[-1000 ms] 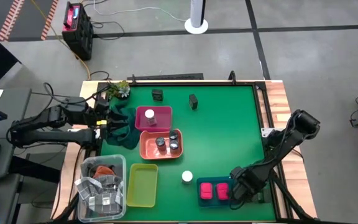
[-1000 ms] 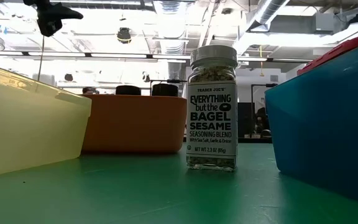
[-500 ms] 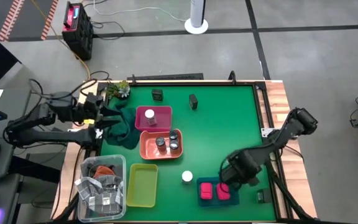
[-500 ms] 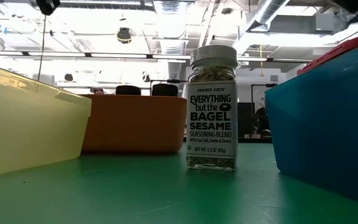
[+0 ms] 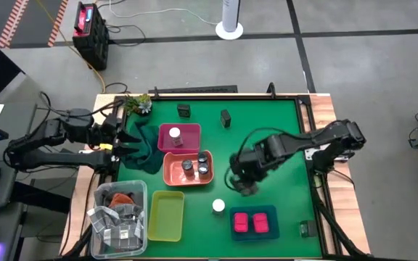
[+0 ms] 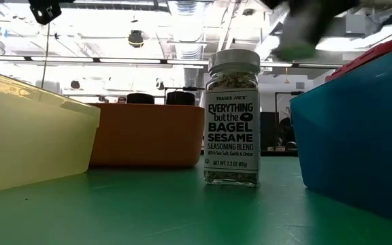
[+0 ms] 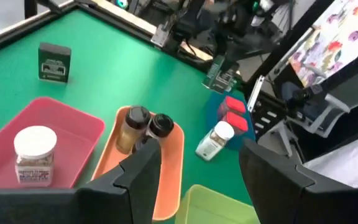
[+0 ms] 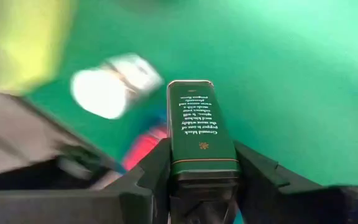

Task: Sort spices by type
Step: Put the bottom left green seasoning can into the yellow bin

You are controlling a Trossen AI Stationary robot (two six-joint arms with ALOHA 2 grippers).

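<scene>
The right gripper (image 8: pixel 194 180) has its two dark fingers (image 8: pixel 157 171) clamped on the lower end of a dark green rectangular tin with gold lettering (image 8: pixel 194 127), which stands out straight between them. In the high view this gripper (image 5: pixel 244 185) hangs over the green table (image 5: pixel 274 130) right of centre, just above a white-capped round glass jar (image 5: pixel 218 206) and a blue plastic tray (image 5: pixel 271 214) with two bright pink boxes (image 5: pixel 247 222). The left gripper (image 5: pixel 125 138), fingers apart and holding nothing, waits at the table's left edge.
</scene>
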